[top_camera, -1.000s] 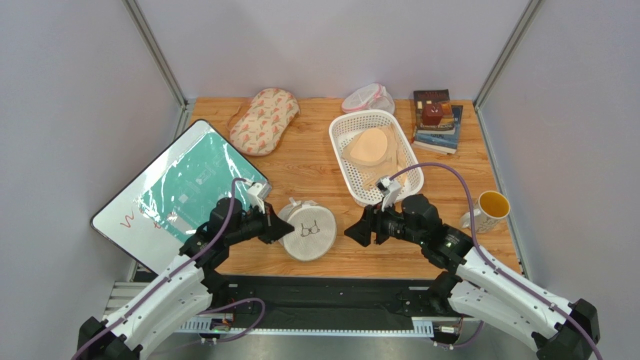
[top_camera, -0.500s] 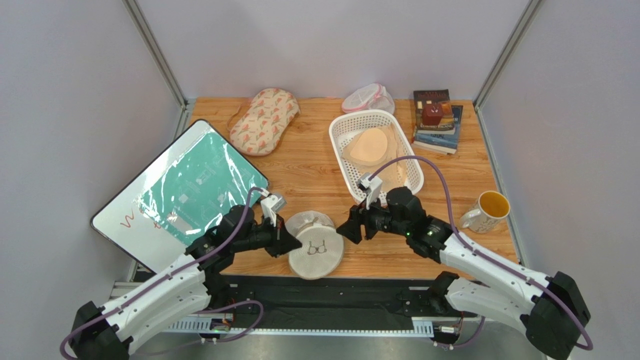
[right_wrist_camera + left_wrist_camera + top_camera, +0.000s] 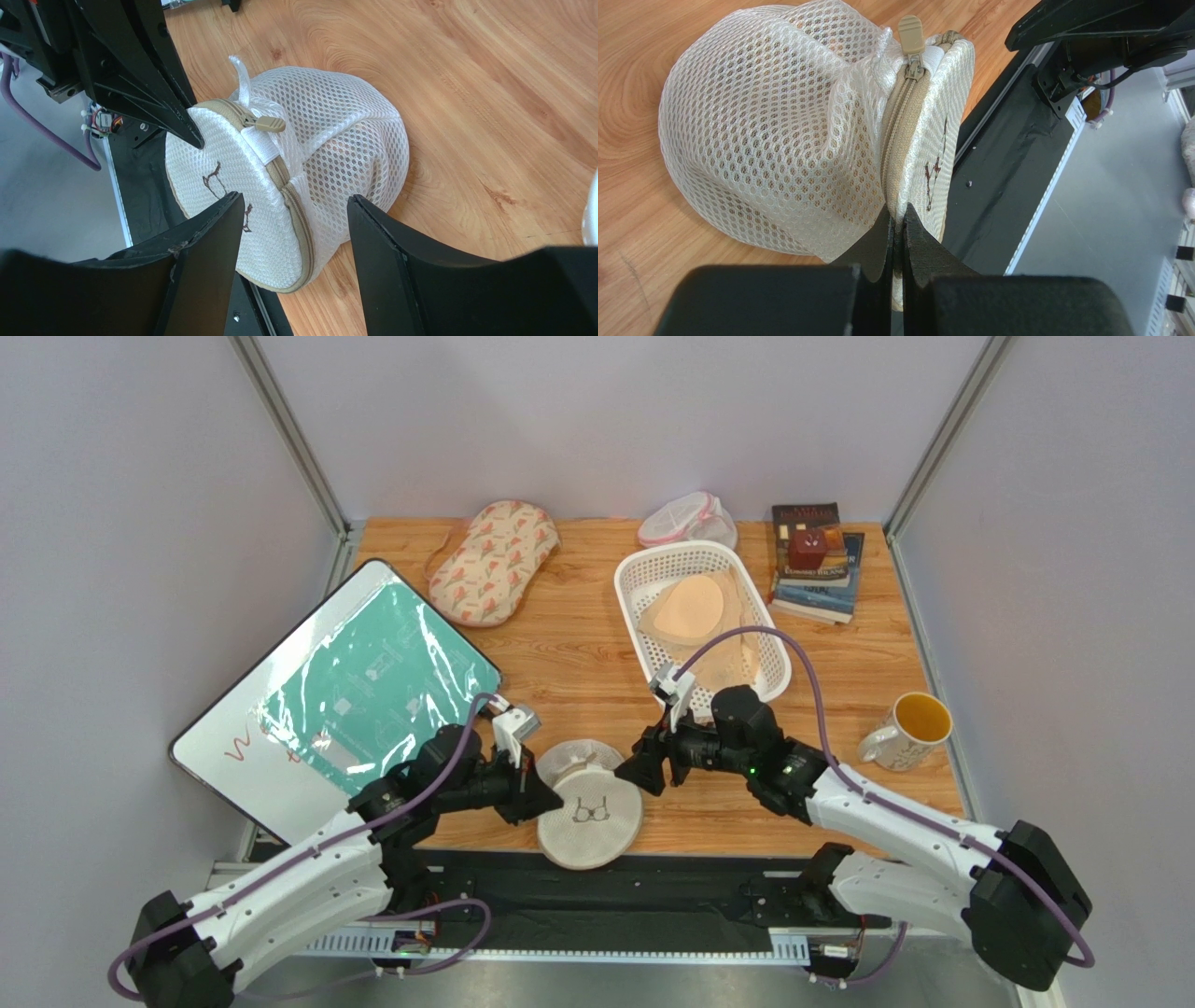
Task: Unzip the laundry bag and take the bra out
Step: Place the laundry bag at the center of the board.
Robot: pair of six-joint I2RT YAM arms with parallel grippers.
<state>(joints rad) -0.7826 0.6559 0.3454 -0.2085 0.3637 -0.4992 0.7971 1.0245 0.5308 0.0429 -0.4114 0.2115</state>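
Observation:
The round cream mesh laundry bag (image 3: 591, 819) with a black bra icon lies at the table's near edge, partly over the black rail. My left gripper (image 3: 544, 795) is shut on the bag's zipped seam (image 3: 898, 183) at its left rim. The tan zip pull (image 3: 910, 31) sits at the far end of the seam, zip closed; it also shows in the right wrist view (image 3: 269, 124). My right gripper (image 3: 631, 763) is open, just right of the bag (image 3: 330, 140), jaws either side of its right rim without touching. The bra is hidden inside.
A white basket (image 3: 638, 577) holds a pale peach bra (image 3: 685, 609). An oval patterned bag (image 3: 491, 560) and a small pink-trimmed mesh bag (image 3: 687, 518) lie at the back. Books (image 3: 814, 560) back right, a mug (image 3: 912, 728) right, a tablet board (image 3: 337, 700) left.
My left gripper has pulled the bag toward the near edge and turned it. My right gripper has moved left, closing in on the bag.

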